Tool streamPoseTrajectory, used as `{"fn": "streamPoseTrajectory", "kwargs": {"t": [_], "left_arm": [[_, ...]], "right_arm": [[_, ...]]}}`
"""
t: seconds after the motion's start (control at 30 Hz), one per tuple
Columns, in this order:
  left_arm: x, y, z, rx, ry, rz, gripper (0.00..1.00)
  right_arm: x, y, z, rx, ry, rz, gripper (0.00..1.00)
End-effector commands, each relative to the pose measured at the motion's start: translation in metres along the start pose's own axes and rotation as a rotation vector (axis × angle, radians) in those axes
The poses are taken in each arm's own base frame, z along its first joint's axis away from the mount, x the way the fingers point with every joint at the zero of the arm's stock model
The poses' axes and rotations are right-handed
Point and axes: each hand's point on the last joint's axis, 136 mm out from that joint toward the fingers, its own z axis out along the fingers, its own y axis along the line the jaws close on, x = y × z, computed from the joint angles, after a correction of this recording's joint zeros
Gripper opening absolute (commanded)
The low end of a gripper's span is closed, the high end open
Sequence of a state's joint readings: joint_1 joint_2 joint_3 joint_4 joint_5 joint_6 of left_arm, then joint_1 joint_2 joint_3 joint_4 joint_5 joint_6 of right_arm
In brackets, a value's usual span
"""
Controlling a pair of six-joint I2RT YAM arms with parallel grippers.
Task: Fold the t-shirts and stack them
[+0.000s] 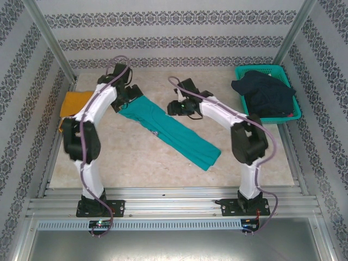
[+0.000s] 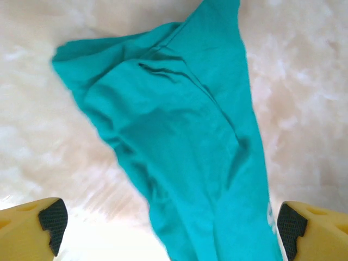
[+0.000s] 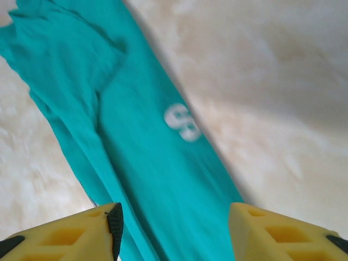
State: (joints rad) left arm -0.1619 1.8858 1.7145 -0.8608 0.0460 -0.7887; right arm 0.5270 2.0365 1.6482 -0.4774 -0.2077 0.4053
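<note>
While both grippers hang above the teal-green t-shirt (image 1: 168, 129), neither has hold of it.

Left gripper (image 2: 171, 223): jaws spread wide, nothing between them. The shirt's rumpled end lies on the table (image 1: 136, 157) ahead of and below the gap. Right gripper (image 3: 175, 225): jaws about half open and empty. The shirt, a long narrow strip, runs under the gap, with its white lettering (image 3: 182, 122) ahead of the fingertips. Mustard-yellow t-shirt (image 1: 75, 103) lies to the outer side of the left jaws, apart from them.
</note>
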Motion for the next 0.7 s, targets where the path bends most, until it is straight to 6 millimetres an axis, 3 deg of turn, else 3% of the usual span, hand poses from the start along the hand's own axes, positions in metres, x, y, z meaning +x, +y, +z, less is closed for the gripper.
{"fn": "streamPoseTrajectory", "kwargs": {"t": [0.0, 0.07, 0.2, 0.3, 0.37, 0.5, 0.67], "left_arm": [[0.019, 0.033, -0.019, -0.028, -0.060, 0.013, 1.00], [0.035, 0.055, -0.032, -0.041, -0.082, 0.026, 1.00], [0.065, 0.096, -0.056, -0.066, -0.139, 0.027, 1.00], [0.077, 0.114, -0.068, -0.066, -0.182, 0.030, 1.00], [0.081, 0.119, -0.072, -0.065, -0.190, 0.039, 1.00], [0.085, 0.115, -0.071, -0.044, -0.182, 0.090, 1.00], [0.086, 0.083, -0.062, 0.058, -0.173, 0.190, 1.00]], "right_arm": [[-0.016, 0.041, 0.031, -0.096, -0.003, 0.001, 0.52], [-0.027, 0.061, 0.045, -0.125, -0.012, -0.012, 0.51], [-0.030, 0.091, 0.079, -0.191, 0.009, 0.029, 0.52], [-0.027, 0.101, 0.109, -0.247, 0.035, 0.122, 0.53], [-0.030, 0.103, 0.119, -0.255, 0.039, 0.156, 0.53], [-0.038, 0.085, 0.135, -0.194, 0.033, 0.212, 0.53], [-0.050, 0.031, 0.139, -0.078, 0.017, 0.328, 0.54]]}}
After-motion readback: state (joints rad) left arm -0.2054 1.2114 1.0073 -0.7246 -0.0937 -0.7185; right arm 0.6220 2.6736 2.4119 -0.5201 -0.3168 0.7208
